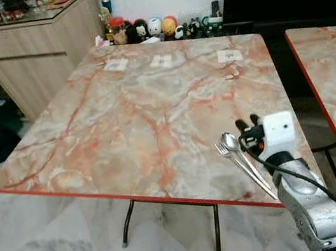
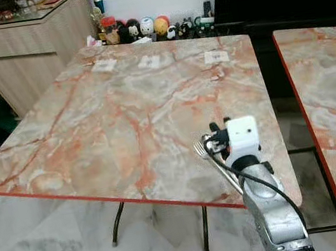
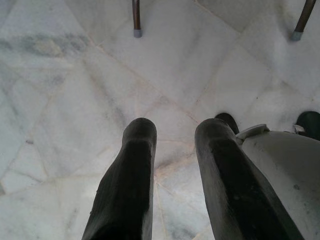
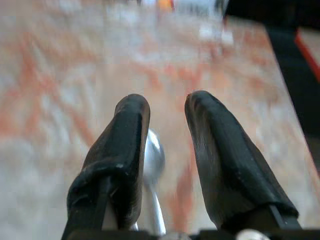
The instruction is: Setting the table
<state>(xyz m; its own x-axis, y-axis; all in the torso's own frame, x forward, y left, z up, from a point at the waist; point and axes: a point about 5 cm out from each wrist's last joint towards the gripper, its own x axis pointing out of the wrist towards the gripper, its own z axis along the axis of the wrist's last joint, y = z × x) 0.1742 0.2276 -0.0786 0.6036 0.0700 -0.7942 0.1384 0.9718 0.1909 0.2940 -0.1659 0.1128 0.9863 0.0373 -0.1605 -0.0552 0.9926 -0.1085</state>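
Apparently spoon (image 1: 229, 141) bowl points far, lengthwise.

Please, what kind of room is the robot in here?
Probably a dining or living area of a home: a marble-patterned table holding a spoon and fork, a wooden sideboard, and small figurines along the wall.

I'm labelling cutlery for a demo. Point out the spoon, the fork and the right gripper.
spoon (image 1: 229, 140), left eye view, on its bowl.
fork (image 2: 200, 150), right eye view, on its tines.
right gripper (image 4: 167, 107), right wrist view, midway between the fingertips.
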